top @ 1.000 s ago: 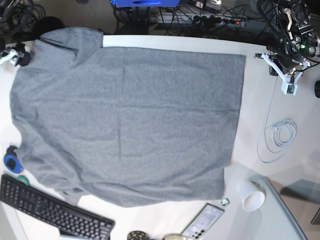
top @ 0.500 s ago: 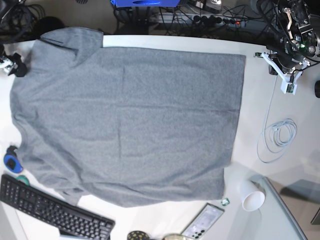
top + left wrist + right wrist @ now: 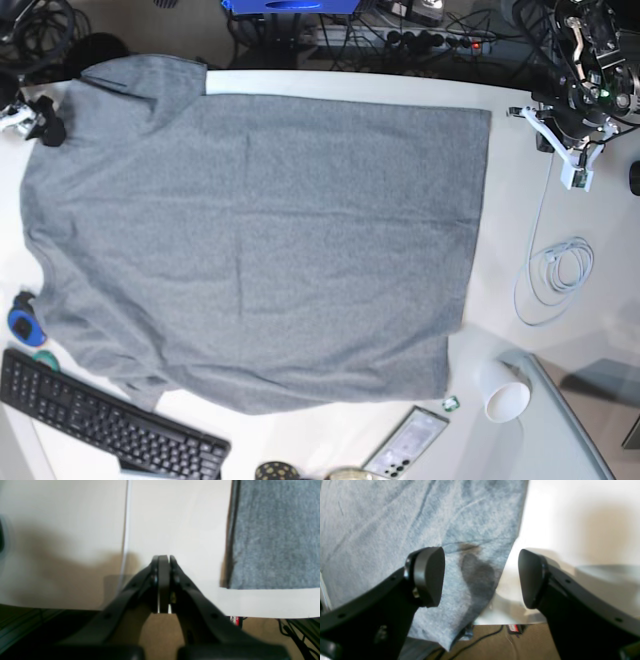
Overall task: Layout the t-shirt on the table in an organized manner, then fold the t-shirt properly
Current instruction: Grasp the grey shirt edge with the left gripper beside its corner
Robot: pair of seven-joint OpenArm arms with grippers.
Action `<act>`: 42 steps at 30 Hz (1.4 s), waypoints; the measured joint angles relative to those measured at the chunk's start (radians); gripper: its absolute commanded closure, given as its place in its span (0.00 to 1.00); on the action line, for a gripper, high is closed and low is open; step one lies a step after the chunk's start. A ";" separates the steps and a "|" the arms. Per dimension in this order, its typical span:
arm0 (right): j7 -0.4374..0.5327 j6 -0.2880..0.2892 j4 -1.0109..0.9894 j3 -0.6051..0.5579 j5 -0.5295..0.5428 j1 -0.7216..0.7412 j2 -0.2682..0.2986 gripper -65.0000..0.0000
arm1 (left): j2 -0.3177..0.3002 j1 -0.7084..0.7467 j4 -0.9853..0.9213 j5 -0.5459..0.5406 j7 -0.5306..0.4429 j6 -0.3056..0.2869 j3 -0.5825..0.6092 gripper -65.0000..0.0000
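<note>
From the base view I see the t-shirt point(image 3: 250, 240) spread flat across the table point(image 3: 510, 230), hem toward the coiled white cable point(image 3: 560, 268) and sleeves at the far end from it. I judge the layout step close to done, with folding not yet begun. One sleeve corner hangs over the table's edge, so the next move likely calls for tidying that corner before any fold. A keyboard point(image 3: 105, 425), a paper cup point(image 3: 503, 392) and a phone point(image 3: 408, 443) sit along the shirt's lower side; power strips and cables lie beyond the table.

In the left wrist view, the left gripper point(image 3: 163, 562) has its jaws pressed together on nothing, hovering over bare table just beside the shirt's hem corner point(image 3: 272, 535). Brown floor shows below the table's edge.

In the right wrist view, the right gripper point(image 3: 481, 576) stands wide apart and empty, straddling the shirt's sleeve edge point(image 3: 420, 530), which drapes over the table's rim.
</note>
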 measured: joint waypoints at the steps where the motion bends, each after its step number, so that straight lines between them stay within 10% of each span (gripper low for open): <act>1: 0.000 0.002 0.001 -0.018 0.006 -0.002 0.000 0.34 | 0.000 0.000 0.000 0.000 0.000 0.000 0.000 1.00; 14: 0.045 0.010 0.003 -0.066 0.029 -0.013 -0.023 0.46 | 0.000 0.000 0.000 -0.048 0.000 0.000 0.000 1.00; 17: 0.078 0.011 0.002 -0.069 0.025 -0.026 -0.032 0.64 | 0.001 0.006 0.000 -0.179 -0.001 -0.002 -0.025 1.00; 21: 0.060 0.010 -0.005 -0.073 0.003 -0.032 -0.039 1.00 | -0.010 0.014 -0.045 -0.263 -0.003 0.011 -0.089 0.59; 27: 0.048 0.011 -0.005 -0.074 0.008 -0.032 -0.042 1.00 | 0.005 0.023 -0.085 -0.347 0.002 -0.106 -0.081 0.22; 42: 0.049 0.011 -0.005 -0.074 0.006 -0.031 -0.042 1.00 | 0.060 0.009 -0.189 -0.344 -0.008 -0.163 -0.076 0.20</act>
